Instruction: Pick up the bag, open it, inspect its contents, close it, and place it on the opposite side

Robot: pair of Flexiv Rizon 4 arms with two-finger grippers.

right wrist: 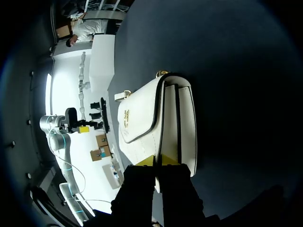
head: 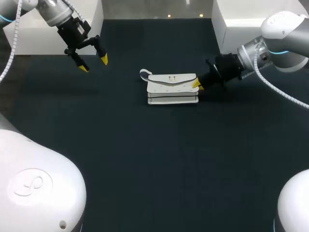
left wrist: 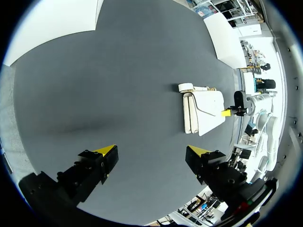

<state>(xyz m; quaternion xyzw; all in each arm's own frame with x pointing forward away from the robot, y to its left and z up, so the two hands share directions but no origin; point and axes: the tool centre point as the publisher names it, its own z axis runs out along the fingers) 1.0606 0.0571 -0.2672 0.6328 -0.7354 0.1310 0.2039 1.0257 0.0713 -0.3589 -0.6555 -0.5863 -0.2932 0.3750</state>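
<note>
A white bag [head: 172, 88] with a flap and a small strap loop at its left end lies flat in the middle of the dark table [head: 145, 159]. My right gripper [head: 197, 84] is shut, its yellow tips against the bag's right end. In the right wrist view the closed tips [right wrist: 157, 161] meet the near end of the bag [right wrist: 147, 118], where the flap's seam runs. Whether a thin edge is pinched I cannot tell. My left gripper [head: 91, 64] hangs open and empty at the far left, well apart from the bag [left wrist: 204, 111]. Its own view shows the open gripper [left wrist: 151, 150].
A white block [head: 43, 34] stands at the table's back left corner and another white block [head: 231, 24] at the back right. Dark bare tabletop lies on both sides of the bag and in front of it.
</note>
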